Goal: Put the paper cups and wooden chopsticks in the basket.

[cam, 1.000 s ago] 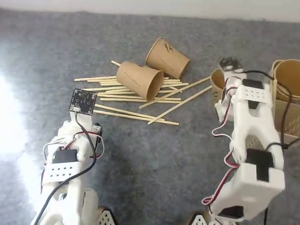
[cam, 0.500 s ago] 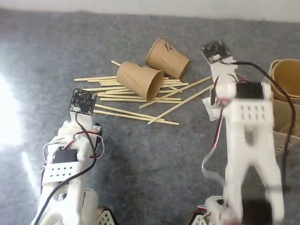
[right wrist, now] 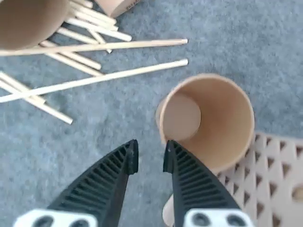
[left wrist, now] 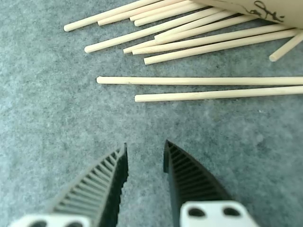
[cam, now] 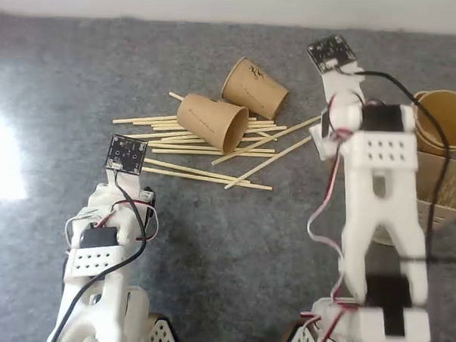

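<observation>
**Right gripper** (right wrist: 149, 153): jaws a narrow gap apart, nothing between them.
- Just ahead of the tips, a little to one side: near paper cup (right wrist: 208, 118), mouth toward the wrist camera, base visible inside. Its far wall meets the edge of the basket (right wrist: 279, 161). Whether it leans on that edge or stands on the carpet beside it cannot be told.
- Farther ahead: loose chopsticks (right wrist: 94, 80), flat on the grey carpet (cam: 247, 255).

**Left gripper** (left wrist: 144, 156): jaws a narrow gap apart, empty, low over the carpet.
- Ahead of the tips, apart from them: nearest chopstick (left wrist: 213, 94), lying crosswise, with more sticks beyond.

**Outward, high view**
- Chopstick pile (cam: 206, 151).
- Two tipped cups on the pile: front cup (cam: 215, 121) and rear cup (cam: 254, 87).
- At least two stowed cups (cam: 446, 120), nested upright in the basket.

**Change, past second**
- The right arm has lifted and stretched forward. Its wrist board has travelled from beside the basket out toward the rear cup.
- Judgement: the arm is staying by the near paper cup at the basket's edge and opening to grip it. That cup may need another placement.

**Unchanged**
- The left arm, both tipped cups, the pile and the stowed cups sit as before.
- Most of the task remains.
</observation>
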`<move>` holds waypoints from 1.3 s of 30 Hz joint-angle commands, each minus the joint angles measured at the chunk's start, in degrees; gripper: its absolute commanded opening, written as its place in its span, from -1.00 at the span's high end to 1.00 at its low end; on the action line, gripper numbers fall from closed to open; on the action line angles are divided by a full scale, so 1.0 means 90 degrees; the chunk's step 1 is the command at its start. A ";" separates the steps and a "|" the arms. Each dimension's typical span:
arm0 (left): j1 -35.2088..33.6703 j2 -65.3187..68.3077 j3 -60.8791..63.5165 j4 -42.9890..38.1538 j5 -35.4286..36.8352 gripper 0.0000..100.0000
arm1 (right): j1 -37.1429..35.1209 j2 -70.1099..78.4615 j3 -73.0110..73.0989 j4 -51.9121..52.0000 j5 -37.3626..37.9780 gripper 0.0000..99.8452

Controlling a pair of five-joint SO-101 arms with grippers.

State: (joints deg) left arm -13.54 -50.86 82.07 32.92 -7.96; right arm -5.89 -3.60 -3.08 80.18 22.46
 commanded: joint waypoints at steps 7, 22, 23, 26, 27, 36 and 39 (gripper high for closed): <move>0.0039 -0.0078 -0.0073 -0.0127 -0.0039 0.76 | 0.0444 0.2027 -0.2002 0.0044 -0.0049 0.78; 0.0049 -0.0078 -0.0073 -0.0127 -0.0039 0.76 | 0.0220 0.2310 -0.2813 0.0552 -0.0059 0.78; 0.0049 -0.0078 -0.0073 -0.0127 -0.0039 0.76 | 0.0220 0.2300 -0.2813 0.0552 -0.0059 0.78; 0.0049 -0.0078 -0.0073 -0.0127 -0.0039 0.76 | 0.0220 0.2291 -0.2794 0.0552 -0.0059 0.78; 0.0049 -0.0078 -0.0073 -0.0127 -0.0039 0.76 | 0.0220 0.2291 -0.2794 0.0552 -0.0059 0.78; 0.0049 -0.0078 -0.0073 -0.0127 -0.0039 0.76 | 0.0230 0.2349 -0.2833 0.0728 -0.0059 0.78; 0.0049 -0.0078 -0.0073 -0.0127 -0.0039 0.76 | 0.0220 0.2349 -0.2852 0.0737 -0.0059 0.78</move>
State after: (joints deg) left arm -13.54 -50.86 82.07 32.92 -7.96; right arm -3.34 20.57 -26.11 86.24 22.46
